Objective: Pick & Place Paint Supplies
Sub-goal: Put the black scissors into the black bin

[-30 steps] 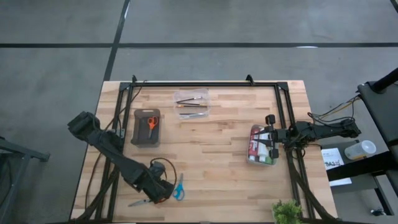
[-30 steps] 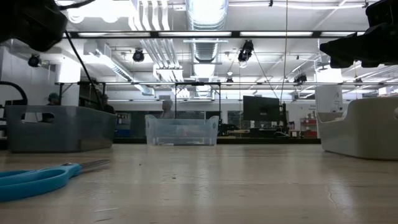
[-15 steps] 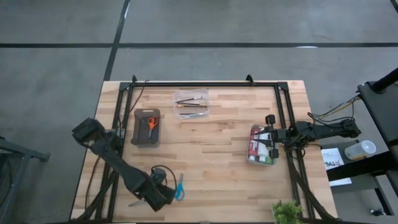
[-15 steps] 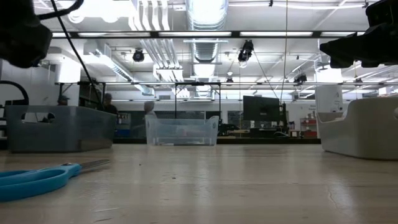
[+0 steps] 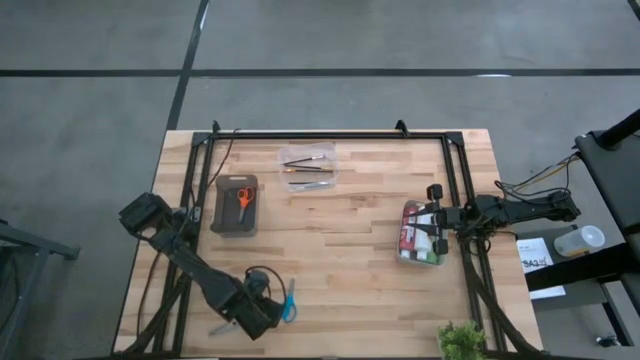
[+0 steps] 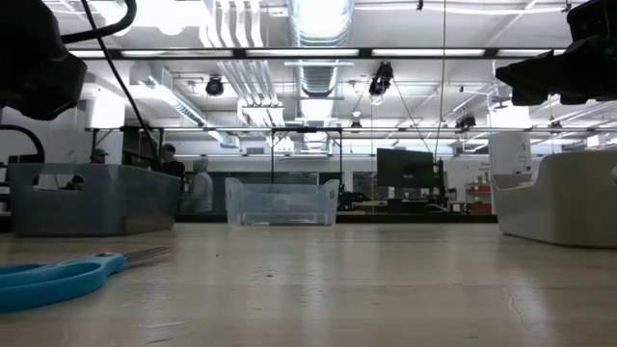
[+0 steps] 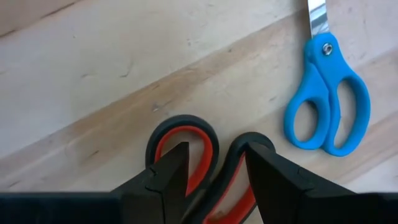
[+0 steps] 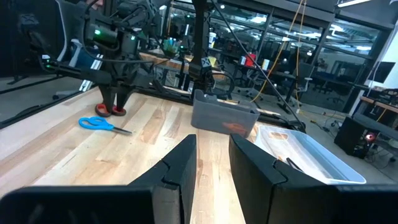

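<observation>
The paint bottles (image 5: 412, 238), green, red and white, stand in a clear bin at the table's right side. The thin brushes (image 5: 308, 165) lie in a clear tray at the far middle. My right gripper (image 5: 437, 218) hangs open above the bin's right part, touching nothing; its wrist view shows its fingers (image 8: 180, 163) apart. My left gripper (image 5: 245, 318) is near the table's near edge, pointing down. It is open (image 7: 214, 158) over the handle loops of black-and-red scissors (image 7: 205, 134) that lie flat on the wood. My left gripper comes from above with one finger (image 7: 171, 171) over each handle loop of the black-and-red scissors (image 7: 163, 140), the loops' inner rims between the fingers. I cannot tell whether the fingers touch the handles.
Blue scissors (image 5: 288, 300) lie flat just right of my left gripper. A dark grey tray (image 5: 236, 204) at the left holds orange scissors. A black frame rail (image 5: 330, 135) runs along the far edge. Bare wood spans the middle. People stand in the room behind.
My left gripper has moved toward the table's near edge, to the black-and-red scissors, and has stayed there for the last half second. My right arm and the objects on the table have kept still.
</observation>
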Robot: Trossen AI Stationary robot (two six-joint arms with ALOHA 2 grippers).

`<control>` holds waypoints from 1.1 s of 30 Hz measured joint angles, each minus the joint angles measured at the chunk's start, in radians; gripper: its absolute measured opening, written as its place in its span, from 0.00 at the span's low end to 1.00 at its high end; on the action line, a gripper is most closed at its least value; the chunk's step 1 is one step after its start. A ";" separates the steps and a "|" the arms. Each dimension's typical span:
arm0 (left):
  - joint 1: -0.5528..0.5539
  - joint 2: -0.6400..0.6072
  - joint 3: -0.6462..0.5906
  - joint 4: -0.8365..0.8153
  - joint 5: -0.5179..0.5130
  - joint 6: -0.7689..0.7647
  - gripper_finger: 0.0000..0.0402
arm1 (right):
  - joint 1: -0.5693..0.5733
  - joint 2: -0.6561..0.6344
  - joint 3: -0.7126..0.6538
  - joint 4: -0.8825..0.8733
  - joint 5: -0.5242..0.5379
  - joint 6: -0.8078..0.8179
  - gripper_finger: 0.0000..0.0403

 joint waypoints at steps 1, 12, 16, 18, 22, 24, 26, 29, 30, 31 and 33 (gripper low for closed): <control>0.002 0.000 0.000 -0.001 0.000 0.000 0.41 | 0.000 0.000 0.000 0.000 0.000 0.000 0.23; 0.003 -0.004 0.000 0.018 -0.011 0.051 0.41 | 0.000 0.000 0.000 0.000 0.000 0.000 0.23; 0.003 -0.008 0.020 0.037 -0.051 0.144 0.41 | 0.000 0.000 0.000 0.000 0.000 0.000 0.23; 0.003 -0.008 0.026 0.037 -0.053 0.169 0.41 | 0.000 0.000 0.000 0.000 0.000 0.000 0.23; 0.000 -0.008 0.022 0.040 -0.053 0.184 0.41 | 0.000 0.000 0.000 0.000 0.000 0.000 0.23; 0.000 -0.007 0.017 0.044 -0.051 0.198 0.41 | 0.000 0.000 0.000 0.000 0.000 0.000 0.23; -0.001 -0.007 0.017 0.045 -0.033 0.226 0.41 | 0.000 0.000 0.000 0.000 0.000 0.000 0.23; -0.004 -0.007 0.019 0.047 -0.003 0.271 0.41 | 0.000 0.000 0.000 0.000 0.000 0.000 0.23; -0.008 -0.007 0.019 0.048 0.001 0.281 0.41 | 0.000 0.000 0.000 0.000 0.000 0.000 0.23; -0.012 -0.007 0.019 0.048 0.002 0.291 0.41 | 0.000 0.000 0.000 0.000 0.000 0.000 0.23; -0.022 -0.007 0.018 0.044 0.005 0.305 0.41 | 0.000 0.000 0.000 0.000 0.000 0.000 0.23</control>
